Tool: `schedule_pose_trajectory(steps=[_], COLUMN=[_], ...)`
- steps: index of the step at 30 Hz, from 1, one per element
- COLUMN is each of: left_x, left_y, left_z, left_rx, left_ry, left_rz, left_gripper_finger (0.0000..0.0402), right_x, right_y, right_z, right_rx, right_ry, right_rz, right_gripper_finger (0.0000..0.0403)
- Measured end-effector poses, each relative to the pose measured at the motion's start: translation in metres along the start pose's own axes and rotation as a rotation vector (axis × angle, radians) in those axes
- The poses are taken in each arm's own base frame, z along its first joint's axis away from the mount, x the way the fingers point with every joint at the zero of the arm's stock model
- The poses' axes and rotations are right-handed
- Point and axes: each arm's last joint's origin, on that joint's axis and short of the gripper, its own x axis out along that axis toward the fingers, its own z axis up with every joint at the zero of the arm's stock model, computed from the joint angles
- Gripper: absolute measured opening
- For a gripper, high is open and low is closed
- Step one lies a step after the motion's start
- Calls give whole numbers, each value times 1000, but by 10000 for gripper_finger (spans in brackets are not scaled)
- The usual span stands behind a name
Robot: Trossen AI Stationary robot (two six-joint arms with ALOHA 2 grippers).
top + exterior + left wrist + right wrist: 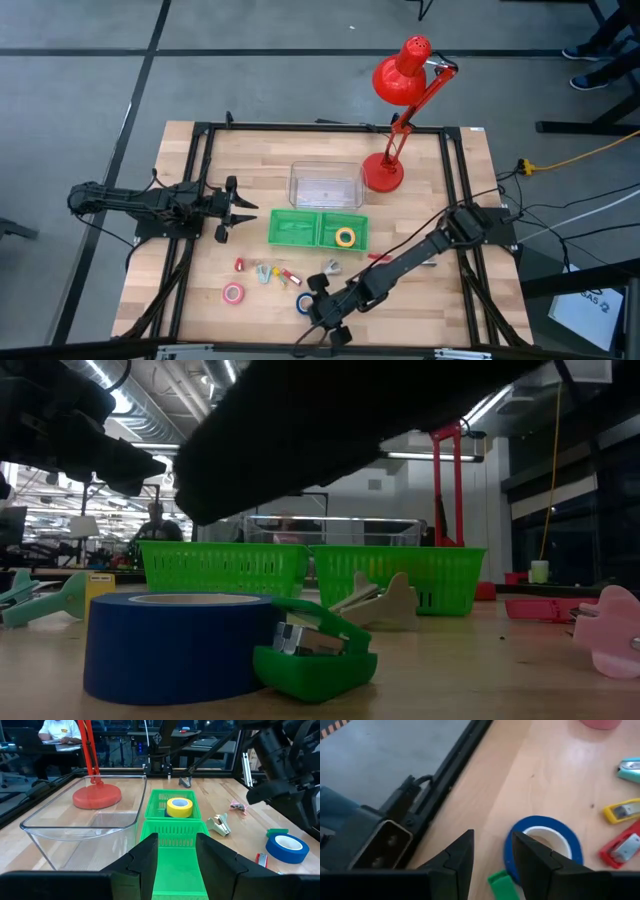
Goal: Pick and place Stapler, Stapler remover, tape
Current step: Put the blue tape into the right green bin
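The blue tape roll (304, 304) lies flat near the table's near edge, with a small green stapler (315, 656) leaning against it. My right gripper (492, 854) hangs open low beside this roll, toward the near edge. A pink roll (233, 293) lies to the left. A yellow roll (179, 807) sits in the right compartment of the green basket (292, 228). The beige stapler remover (330, 267) and small coloured staplers (265, 272) lie between the basket and the rolls. My left gripper (176, 855) hovers open at the basket's left end. My right gripper has one finger (532, 857) standing at the outer rim of the blue roll (570, 840), on its side toward the near edge, and that finger hides the spot. Whether it touches the roll I cannot tell. The other finger is over bare table.
A clear plastic tub (326, 185) stands behind the basket, and a red desk lamp (384, 172) stands at its right. Black frame rails (195, 180) run along the table's sides. A pink object (608, 630) lies at the right in the low view. People sit in the room beyond.
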Motion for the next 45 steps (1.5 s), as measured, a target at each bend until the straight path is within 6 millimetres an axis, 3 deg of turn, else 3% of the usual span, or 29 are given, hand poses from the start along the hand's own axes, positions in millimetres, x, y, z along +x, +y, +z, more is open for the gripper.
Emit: schedule_pose_trajectory(steps=[10, 23, 37, 45], left_x=[0, 0, 0, 0], left_y=[0, 0, 0, 0], left_z=[0, 0, 0, 0], left_rx=[0, 0, 0, 0], left_ry=[0, 0, 0, 0], left_rz=[0, 0, 0, 0], left_gripper_finger=[130, 130, 130, 130], right_x=[18, 20, 8, 8], right_y=[-4, -17, -17, -21], right_z=[-13, -14, 20, 13], right_rx=[-93, -74, -145, -146], right_ry=[36, 50, -55, 27], right_rz=[-13, -96, -139, -145], right_gripper_finger=[133, 133, 133, 133])
